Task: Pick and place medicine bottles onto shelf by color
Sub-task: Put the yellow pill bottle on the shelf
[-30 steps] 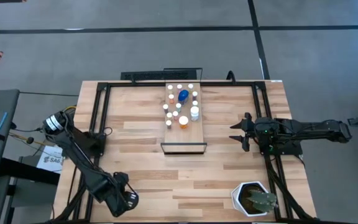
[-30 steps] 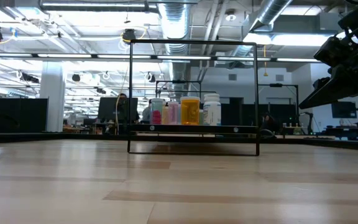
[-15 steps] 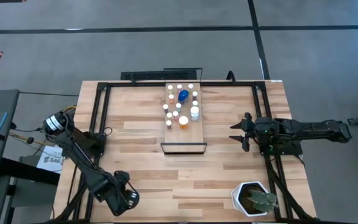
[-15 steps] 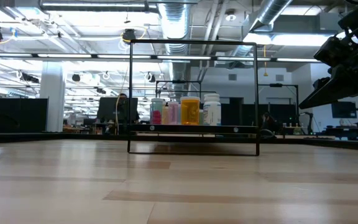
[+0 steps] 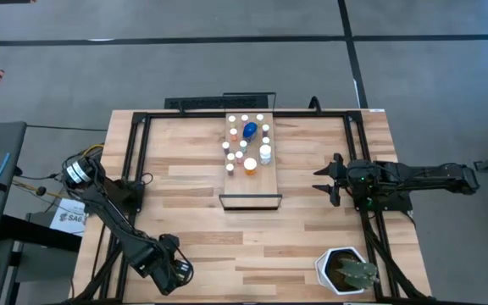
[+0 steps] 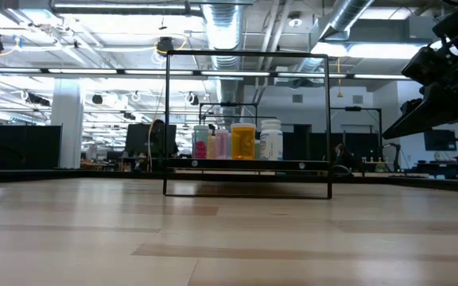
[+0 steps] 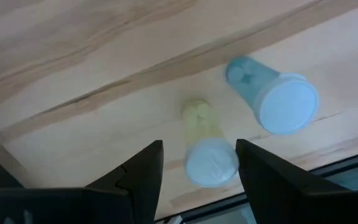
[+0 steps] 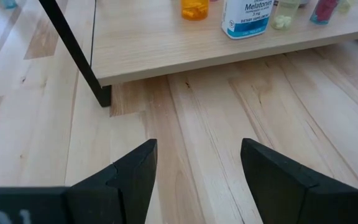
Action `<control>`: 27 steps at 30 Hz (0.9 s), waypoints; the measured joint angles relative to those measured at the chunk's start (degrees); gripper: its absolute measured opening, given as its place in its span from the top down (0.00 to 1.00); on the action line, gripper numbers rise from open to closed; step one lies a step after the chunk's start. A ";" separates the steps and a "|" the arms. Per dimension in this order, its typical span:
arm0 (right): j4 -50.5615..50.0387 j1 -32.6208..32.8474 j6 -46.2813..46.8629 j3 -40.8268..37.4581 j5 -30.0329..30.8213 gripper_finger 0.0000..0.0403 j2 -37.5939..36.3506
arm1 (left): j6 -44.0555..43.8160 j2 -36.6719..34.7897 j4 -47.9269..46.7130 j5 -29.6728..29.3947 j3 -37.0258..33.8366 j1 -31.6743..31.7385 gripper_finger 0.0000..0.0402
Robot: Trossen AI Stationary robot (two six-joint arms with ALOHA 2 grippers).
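The light-wood shelf [image 5: 259, 182] stands mid-table, raised on a dark frame [image 6: 246, 165]. Several small white-capped bottles [image 5: 242, 146] and one bigger blue one [image 5: 250, 130] stand on its far half. My left gripper [image 5: 171, 271] is open at the near left corner of the table. In the left wrist view [image 7: 197, 171] its fingers stand on either side of a yellowish bottle [image 7: 205, 146], which stands on the table beside a teal bottle [image 7: 271, 93]. My right gripper [image 5: 324, 180] is open and empty to the right of the shelf, pointing at it [image 8: 194, 168].
A white hexagonal plant pot [image 5: 346, 271] stands at the near right corner. Black frame rails [image 5: 138, 161] run along the table's left and right sides. The right wrist view shows an orange bottle [image 8: 194, 9] and a white Melatonin bottle [image 8: 247, 15] near the shelf's edge.
My left gripper has moved down a little toward the table. Everything else has kept still.
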 joint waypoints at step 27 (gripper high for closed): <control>0.01 0.00 0.00 0.00 0.00 0.37 0.00 | 17.13 -4.29 -9.48 1.30 0.03 10.05 0.72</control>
